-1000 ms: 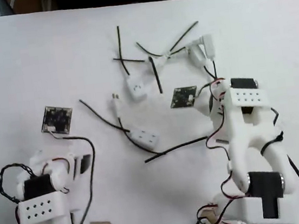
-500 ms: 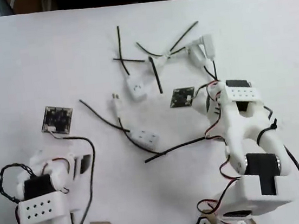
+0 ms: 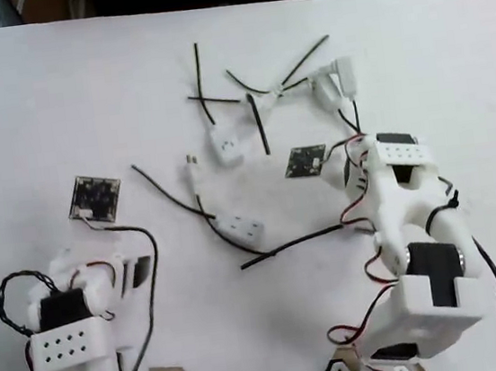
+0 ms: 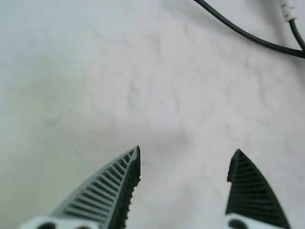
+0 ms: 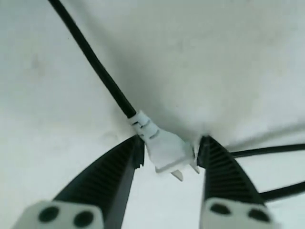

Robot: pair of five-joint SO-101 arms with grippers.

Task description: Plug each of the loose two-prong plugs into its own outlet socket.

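Here right fingers pinch the white plug between them; left fingers gape empty.

The table is plain white. The cords are black. The plug is white with a ribbed white collar, and the outlet sockets are white too. The left arm and right arm have white shells, black motor blocks and red and black wires. The left gripper and right gripper have dark grey-to-black fingers, ridged in fine parallel lines, on white bases. Two small square boards look dark, perhaps speckled with pale marks.
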